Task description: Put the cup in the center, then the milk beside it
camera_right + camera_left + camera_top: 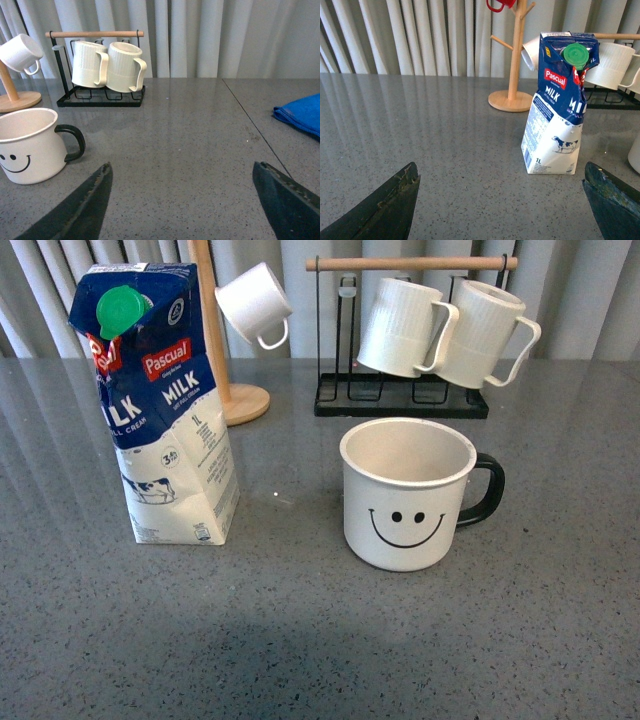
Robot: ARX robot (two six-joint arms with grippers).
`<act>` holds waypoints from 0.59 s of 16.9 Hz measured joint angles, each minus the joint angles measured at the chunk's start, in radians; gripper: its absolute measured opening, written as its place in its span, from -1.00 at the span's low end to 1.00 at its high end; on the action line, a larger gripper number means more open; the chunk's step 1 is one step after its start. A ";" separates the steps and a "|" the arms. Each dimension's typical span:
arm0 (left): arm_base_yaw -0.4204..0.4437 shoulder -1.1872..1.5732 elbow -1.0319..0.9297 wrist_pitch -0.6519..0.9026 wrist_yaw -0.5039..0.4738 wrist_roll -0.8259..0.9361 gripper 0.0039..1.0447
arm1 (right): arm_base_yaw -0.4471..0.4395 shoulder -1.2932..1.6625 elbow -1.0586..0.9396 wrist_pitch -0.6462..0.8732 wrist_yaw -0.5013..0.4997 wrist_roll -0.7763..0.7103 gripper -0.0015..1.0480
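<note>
**Grey table [300, 660]: object and pincer status**

Front view: the cup [405, 495] stood upright near the table's middle, slightly right of centre, handle pointing right, smiley face toward the near edge. The milk [165, 405] stood upright to its left, with bare table between them. At the far side, a wooden mug tree [215, 350] carried a small white cup [253, 303], and a black rack [400, 400] carried two ribbed mugs [405, 327].

Left wrist view: the left gripper [501, 170] was spread wide and held nothing. The milk [557, 110] stood beyond it, clear of both fingers.

Right wrist view: the right gripper [182, 166] was spread wide and held nothing. The cup [30, 145] stood clear of its fingers. A blue cloth [300, 115] lay well apart from the cup.
</note>
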 joint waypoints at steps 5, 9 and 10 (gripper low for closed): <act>0.000 0.000 0.000 0.000 0.000 0.000 0.88 | 0.000 0.000 0.000 0.000 0.000 0.000 0.87; 0.000 0.000 0.000 0.000 0.000 0.000 0.88 | 0.000 0.000 0.000 0.000 0.000 0.000 0.87; 0.000 0.000 0.000 0.000 0.000 0.000 0.88 | 0.000 0.000 0.000 0.000 0.000 0.000 0.87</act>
